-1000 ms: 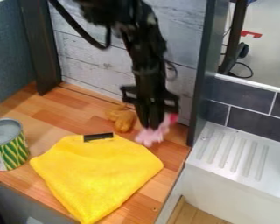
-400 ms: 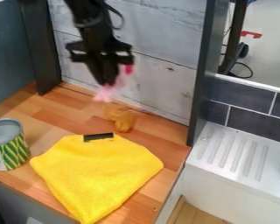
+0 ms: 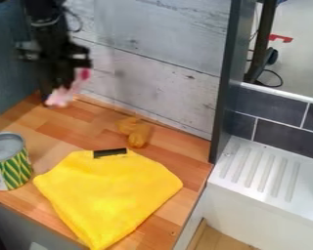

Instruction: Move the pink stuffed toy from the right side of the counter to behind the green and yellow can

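My gripper [image 3: 52, 93] hangs at the upper left of the view, closed on a soft pink toy [image 3: 65, 93]. The toy sticks out to the right of and below my fingertips, with a brighter pink patch at its upper end. It is near the back left of the wooden counter [image 3: 61, 128], by the pale plank wall [image 3: 152, 80]; I cannot tell whether it touches the wood.

To the right of it, a lumpy orange-brown toy [image 3: 137, 133] lies on the counter. In front of that, a bright yellow cloth [image 3: 110, 195] lies folded flat, with a short black strip [image 3: 110, 153] at its back edge. A green-and-yellow patterned can [image 3: 15, 168] stands upright at the left. Beyond a dark upright panel [image 3: 226, 83], on the right, is a white ridged sink [image 3: 257, 171].
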Action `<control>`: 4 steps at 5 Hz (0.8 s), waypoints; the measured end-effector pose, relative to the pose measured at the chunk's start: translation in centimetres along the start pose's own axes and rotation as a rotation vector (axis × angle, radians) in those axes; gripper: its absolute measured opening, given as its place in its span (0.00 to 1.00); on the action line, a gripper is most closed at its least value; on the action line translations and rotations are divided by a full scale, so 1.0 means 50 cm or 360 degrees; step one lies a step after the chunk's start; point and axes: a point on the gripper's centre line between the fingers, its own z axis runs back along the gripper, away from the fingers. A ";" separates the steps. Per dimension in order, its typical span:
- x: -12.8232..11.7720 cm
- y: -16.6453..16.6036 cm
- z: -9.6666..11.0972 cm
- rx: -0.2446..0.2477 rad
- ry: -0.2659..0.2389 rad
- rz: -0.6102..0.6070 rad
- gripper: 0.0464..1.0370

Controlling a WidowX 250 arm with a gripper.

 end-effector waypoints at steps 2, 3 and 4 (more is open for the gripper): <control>-0.034 0.123 -0.082 0.0172 0.0265 0.0062 0.15; -0.062 0.171 -0.109 0.0179 0.0368 0.0110 0.15; -0.077 0.180 -0.135 0.0164 0.0442 0.0096 0.15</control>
